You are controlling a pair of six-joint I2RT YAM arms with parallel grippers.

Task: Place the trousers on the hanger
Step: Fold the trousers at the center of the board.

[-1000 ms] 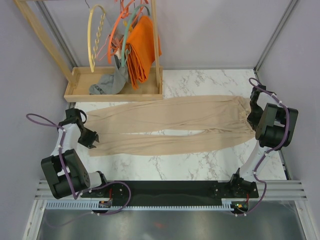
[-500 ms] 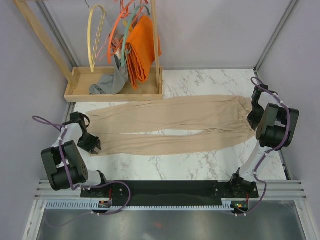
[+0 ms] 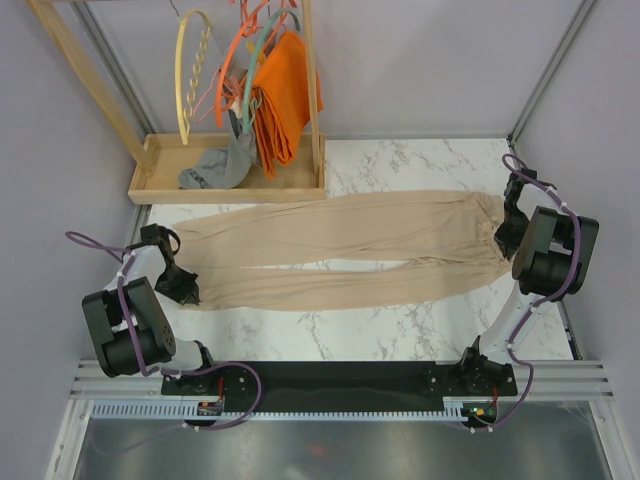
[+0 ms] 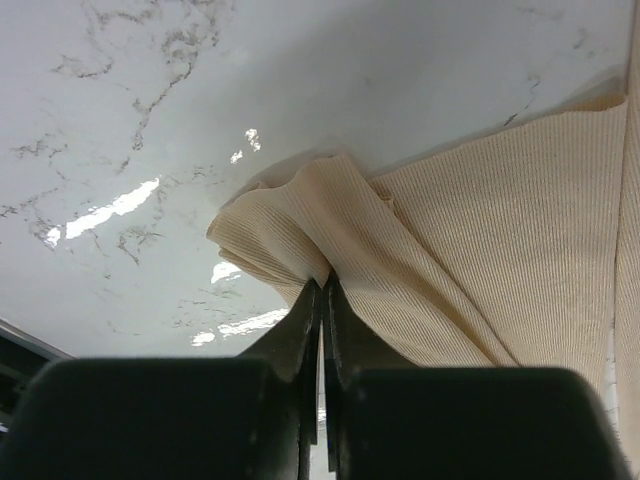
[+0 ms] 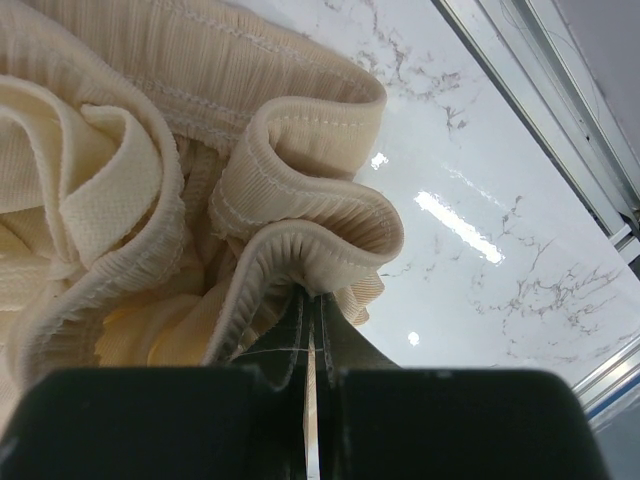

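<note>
Cream and bare, the hanger [image 3: 197, 80] hangs on the rack at far left, well apart from the trousers [image 3: 340, 250], which lie flat across the worktop [image 3: 420, 170], so I judge the hanging itself is all still to do. My left gripper [image 4: 322, 285] is pressed together on the hem of the near leg; a second ago its jaws stood spread just beside that hem. At the right, my right gripper [image 5: 310, 295] pinches the bunched waistband, as it did before
</note>
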